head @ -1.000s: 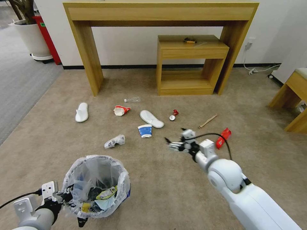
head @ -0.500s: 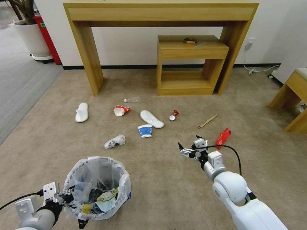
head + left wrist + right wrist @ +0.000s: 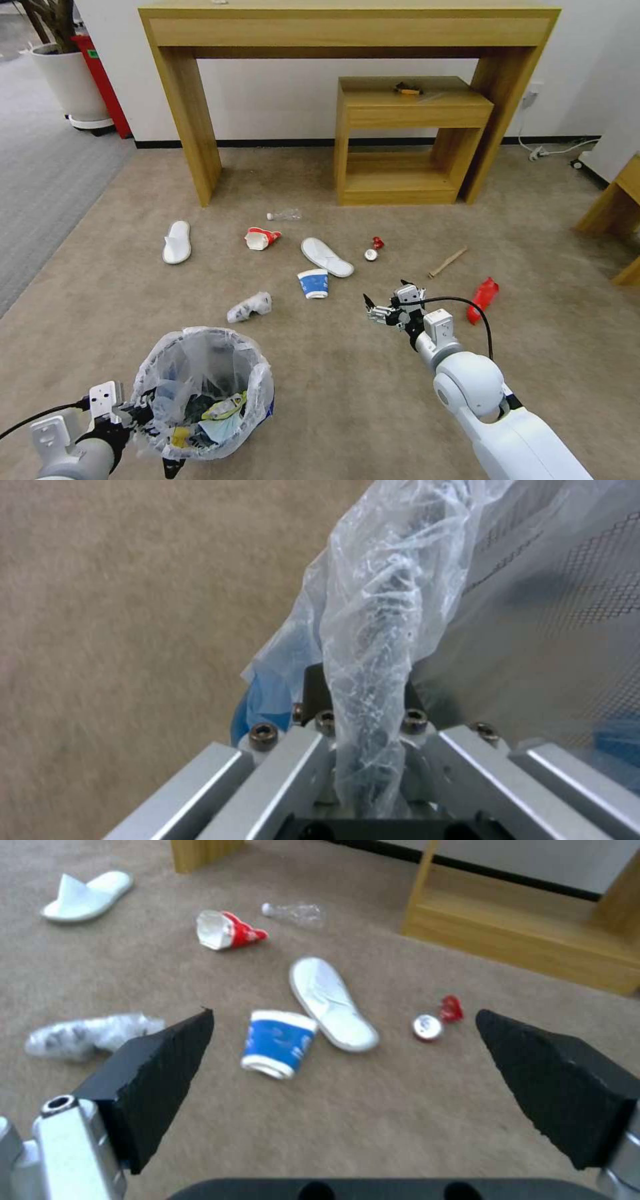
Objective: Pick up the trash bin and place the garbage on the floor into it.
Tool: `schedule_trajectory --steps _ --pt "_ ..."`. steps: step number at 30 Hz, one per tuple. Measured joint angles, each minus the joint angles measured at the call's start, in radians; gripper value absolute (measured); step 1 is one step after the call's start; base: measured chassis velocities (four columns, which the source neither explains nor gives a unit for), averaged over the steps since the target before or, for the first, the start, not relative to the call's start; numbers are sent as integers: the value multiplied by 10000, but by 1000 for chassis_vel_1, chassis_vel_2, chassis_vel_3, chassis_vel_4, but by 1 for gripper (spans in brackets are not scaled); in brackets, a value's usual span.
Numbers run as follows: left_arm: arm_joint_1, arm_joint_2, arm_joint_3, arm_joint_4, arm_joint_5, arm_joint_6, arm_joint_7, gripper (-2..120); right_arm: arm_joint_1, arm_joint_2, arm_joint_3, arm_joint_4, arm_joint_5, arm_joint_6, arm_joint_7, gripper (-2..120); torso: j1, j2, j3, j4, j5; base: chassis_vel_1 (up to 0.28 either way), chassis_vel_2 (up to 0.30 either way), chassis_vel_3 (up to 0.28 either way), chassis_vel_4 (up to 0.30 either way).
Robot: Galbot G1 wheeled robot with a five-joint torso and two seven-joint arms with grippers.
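A: Where's the trash bin [image 3: 200, 393]?
B: At the robot's left, its bagged rim pinched by the left gripper [image 3: 137, 417].
A: And the blue cup [image 3: 313, 283]?
B: On the floor [image 3: 333, 373], ahead-left of the wide-open right gripper [image 3: 385, 301], mouth away from the robot. Since earlier, that arm has drawn back and the camera has shifted.

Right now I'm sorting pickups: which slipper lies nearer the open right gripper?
The white slipper beside the blue paper cup; the other slipper lies far left of the right gripper.
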Motion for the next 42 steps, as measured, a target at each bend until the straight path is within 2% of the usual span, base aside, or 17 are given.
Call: schedule_trajectory --steps 12,27,32,34,35,36,37,38,39,42 --pt "59 -43 -20 -3 116 0 203 0 123 71 -30 -127 164 -70 -70 100 0 0 -1 2 0 100 284 -91 -287" --pt "85 -69 -30 -31 164 -13 305 0 105 255 -223 -275 172 -150 -141 100 0 0 -1 0 -1 11 281 -13 -276" --pt "87 -85 -43 -24 187 -30 331 0 139 362 -348 -445 620 -498 -98 100 1 0 0 1 -2 -17 234 0 -242" --pt "102 -130 -43 -17 252 -53 372 0 251 579 -617 -652 1492 -1002 541 100 3 0 0 1 -2 -16 140 30 -138" --pt "102 -130 -43 -17 252 -53 372 0 251 579 -617 -652 1492 -1002 541 100 3 0 0 1 -2 -16 140 32 -96" --pt "116 -152 -42 -17 282 -62 402 0 324 698 -794 -773 1905 -1260 1034 100 3 -1 0 0 -2 -22 40 32 -96" --pt "156 -194 -38 -13 343 -83 456 0 508 977 -1156 -1055 2689 -1817 2172 100 2 0 -1 1 2 0 0 0 0" --pt "173 -209 -37 -6 369 -93 476 0 617 1138 -1308 -1230 3075 -2123 2718 100 2 0 -1 0 1 0 0 0 0" --pt "173 -209 -37 -6 369 -93 476 0 617 1138 -1308 -1230 3075 -2123 2718 100 2 0 -1 0 1 0 0 0 0" --pt "219 -247 -41 34 468 -142 551 0 968 1645 -1707 -1992 3853 -2548 3849 100 0 0 -2 1 1 -2 -23 -1 15"
